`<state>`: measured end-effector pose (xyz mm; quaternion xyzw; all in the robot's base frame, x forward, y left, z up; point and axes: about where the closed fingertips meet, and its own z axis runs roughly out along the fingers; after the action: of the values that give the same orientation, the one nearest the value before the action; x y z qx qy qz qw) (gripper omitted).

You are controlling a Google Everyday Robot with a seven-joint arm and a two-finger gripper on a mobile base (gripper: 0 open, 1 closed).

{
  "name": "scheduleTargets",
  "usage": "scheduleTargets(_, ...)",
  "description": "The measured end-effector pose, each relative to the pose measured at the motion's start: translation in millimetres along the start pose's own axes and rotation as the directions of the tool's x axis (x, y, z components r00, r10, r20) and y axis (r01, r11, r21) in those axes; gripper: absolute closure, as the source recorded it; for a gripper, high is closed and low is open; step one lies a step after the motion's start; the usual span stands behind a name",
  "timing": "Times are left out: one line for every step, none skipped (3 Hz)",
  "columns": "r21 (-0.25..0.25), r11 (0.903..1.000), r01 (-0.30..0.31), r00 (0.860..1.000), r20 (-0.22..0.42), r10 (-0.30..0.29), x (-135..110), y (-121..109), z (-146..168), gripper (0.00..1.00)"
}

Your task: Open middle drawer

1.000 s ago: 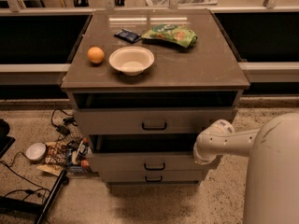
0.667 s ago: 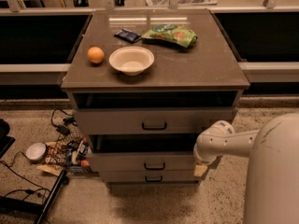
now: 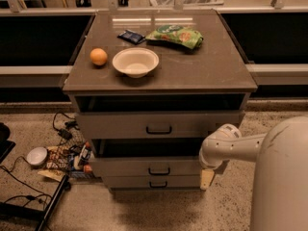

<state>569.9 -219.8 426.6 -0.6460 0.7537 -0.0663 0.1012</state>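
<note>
View from above and in front of a grey cabinet with three drawers. We are seeing the top drawer, the tallest-fronted one, standing forward of the cabinet body with a dark gap above its front. The middle drawer is sitting below it, its low flat front carrying a small black bar handle at centre. A dark opening is showing above that front, so the drawer appears to be pulled out a little, though the shadow there is leaving us unsure how far. The lowest drawer is lying just beneath, with its front set slightly behind the middle one.

The white arm is reaching in from the right, its rounded joint sitting at the right end of the middle drawer. The gripper is hanging below that joint, just beside the lower right corner of the drawer stack. We cannot tell whether it is apart or together, but it is not clamped on anything.

On the cabinet top we are noting an orange, a pale bowl just beside it, a dark packet and a green bag towards the back. On the speckled floor to the left, cables and a white disc are lying among small clutter.
</note>
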Motion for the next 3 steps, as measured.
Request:
scheduleTargets(-0.021, 0.9996, -0.018, 1.0, -0.012, 0.018, 3, 10, 4, 0.15)
scheduleTargets(-0.041, 0.9983, -0.041, 0.998, -0.052, 0.039, 9, 36, -11, 0.4)
scheduleTargets(-0.021, 0.9997, -0.012, 0.993, -0.118, 0.009, 9, 63, -49, 0.62)
